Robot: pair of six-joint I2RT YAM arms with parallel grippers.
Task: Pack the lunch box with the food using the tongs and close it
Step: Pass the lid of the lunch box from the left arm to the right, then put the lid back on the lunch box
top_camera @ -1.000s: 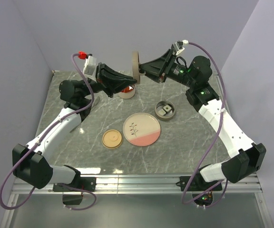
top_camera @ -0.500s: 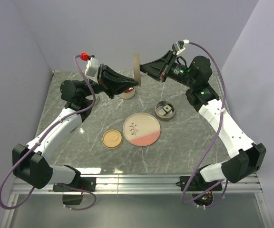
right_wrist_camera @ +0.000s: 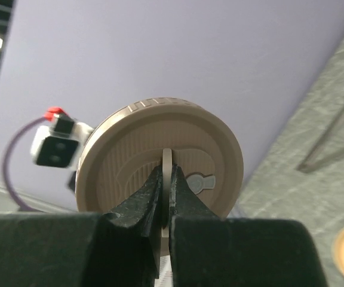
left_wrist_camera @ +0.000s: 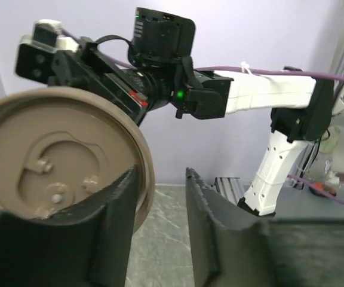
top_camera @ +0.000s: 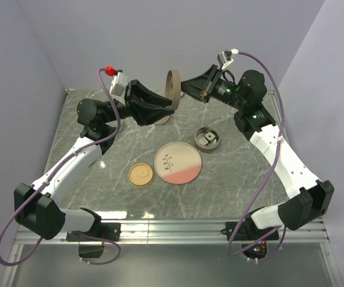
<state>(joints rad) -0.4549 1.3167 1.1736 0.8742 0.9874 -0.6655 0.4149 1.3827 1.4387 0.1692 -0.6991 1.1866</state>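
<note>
We see a grey marble-patterned table (top_camera: 237, 173) with a pink-and-cream plate (top_camera: 178, 162), drawn with a sprig, lying flat near its middle. Just beside the plate on the left lies a tan round lid (top_camera: 141, 175). Up and to the right of the plate, near it but apart, stands a shallow round container (top_camera: 206, 138) with a light tan rim. Farther back we make out only the edge of a cream tub (top_camera: 163, 119), the rest hidden from us.
</note>
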